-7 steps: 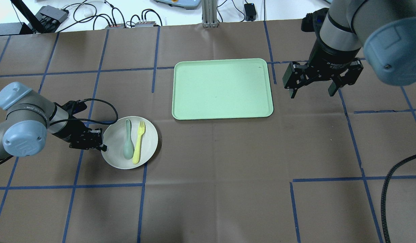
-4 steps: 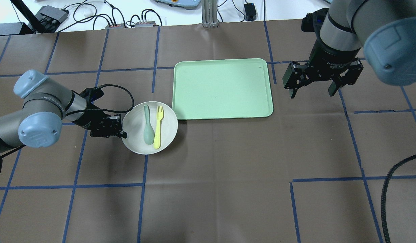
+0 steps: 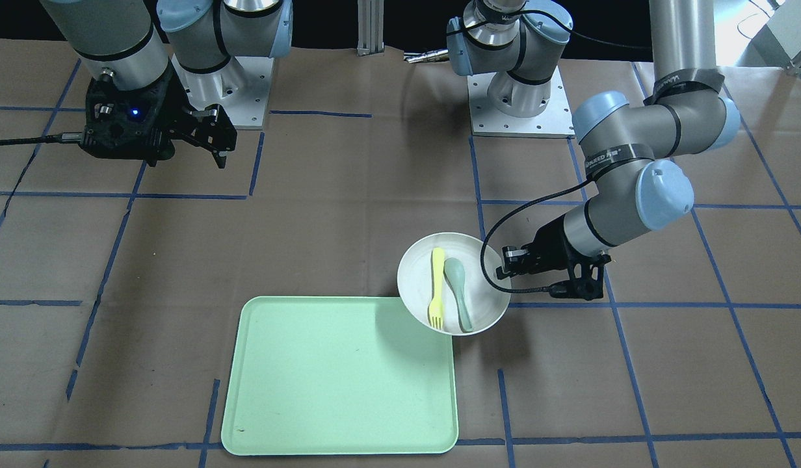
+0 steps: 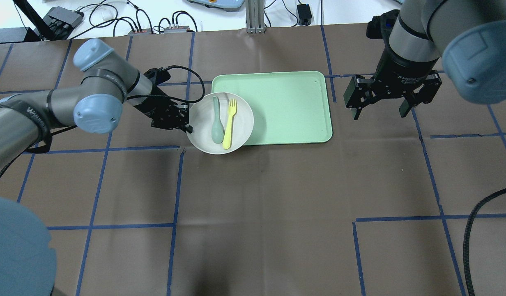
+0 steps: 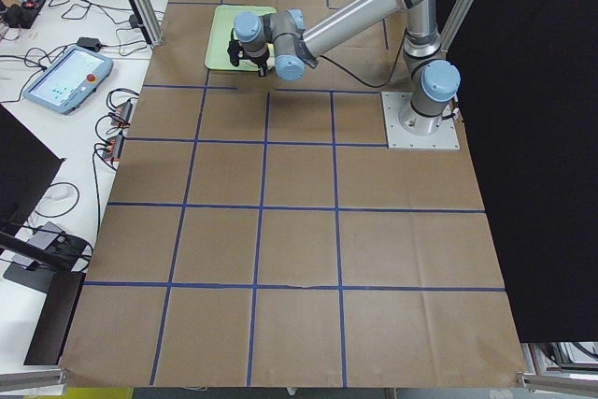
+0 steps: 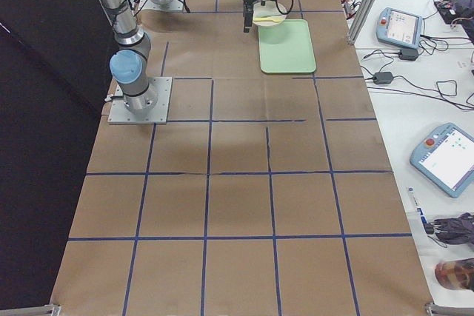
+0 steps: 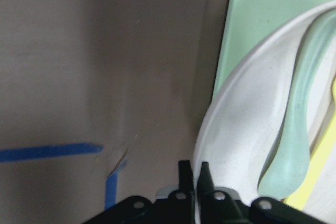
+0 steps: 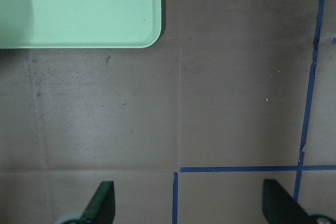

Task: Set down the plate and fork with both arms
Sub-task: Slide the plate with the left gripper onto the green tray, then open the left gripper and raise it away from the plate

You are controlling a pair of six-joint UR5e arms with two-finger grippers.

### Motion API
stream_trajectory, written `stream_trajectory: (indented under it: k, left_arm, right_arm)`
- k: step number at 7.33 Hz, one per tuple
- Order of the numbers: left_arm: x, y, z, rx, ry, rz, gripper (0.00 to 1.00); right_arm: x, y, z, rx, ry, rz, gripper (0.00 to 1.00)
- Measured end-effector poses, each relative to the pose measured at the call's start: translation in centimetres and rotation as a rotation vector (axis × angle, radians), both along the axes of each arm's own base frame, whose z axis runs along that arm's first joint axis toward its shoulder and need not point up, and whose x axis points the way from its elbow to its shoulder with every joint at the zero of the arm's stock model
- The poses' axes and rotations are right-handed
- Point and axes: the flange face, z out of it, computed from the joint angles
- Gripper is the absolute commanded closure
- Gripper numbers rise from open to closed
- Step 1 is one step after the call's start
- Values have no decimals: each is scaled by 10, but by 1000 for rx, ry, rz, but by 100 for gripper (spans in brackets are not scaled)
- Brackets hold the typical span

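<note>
The round off-white plate (image 4: pixel 203 133) is held above the table and overlaps the near-left corner of the light-green tray (image 4: pixel 286 107). On it lie the pale-yellow fork (image 4: pixel 229 123) and a grey-green spoon (image 4: pixel 217 126), side by side. My left gripper (image 4: pixel 188 128) is shut on the plate's left rim; the left wrist view shows its fingertips (image 7: pixel 185 170) pinching the rim (image 7: pixel 220 129). The plate (image 3: pixel 417 260), fork (image 3: pixel 436 289) and left gripper (image 3: pixel 504 266) also show in the front view. My right gripper (image 4: pixel 379 110) is open and empty, hanging right of the tray.
The tray (image 3: pixel 339 374) holds nothing apart from the plate overhanging its corner. Brown paper with blue tape lines covers the table. Cables and boxes (image 4: pixel 64 16) lie beyond the far edge. The right wrist view shows the tray's corner (image 8: pixel 105 14) and bare paper.
My left arm has carried the plate, with fork and spoon on it, up and to the right until it overlaps the tray's corner. The right arm has not moved.
</note>
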Motion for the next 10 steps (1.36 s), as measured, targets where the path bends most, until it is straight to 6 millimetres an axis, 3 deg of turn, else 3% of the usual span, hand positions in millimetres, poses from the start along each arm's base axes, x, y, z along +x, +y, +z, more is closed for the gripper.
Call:
stream_trajectory:
  k: [2, 5, 8, 9, 10]
  left_arm:
    - [-45, -42, -16, -7, -3, -39, 97]
    - [-82, -84, -28, -43, -9, -86, 91]
    - [-92, -95, -40, -43, -8, -98, 12]
    - [-93, -94, -39, -42, -10, -100, 1]
    - [-93, -92, -35, -40, -12, -101, 1]
  right_arm:
    - [0, 0, 0, 0, 0, 0, 0]
    - [0, 0, 0, 0, 0, 0, 0]
    - [0, 0, 0, 0, 0, 0, 0]
    - [0, 0, 0, -1, 0, 0, 0]
    - [0, 0, 0, 0, 0, 0, 0]
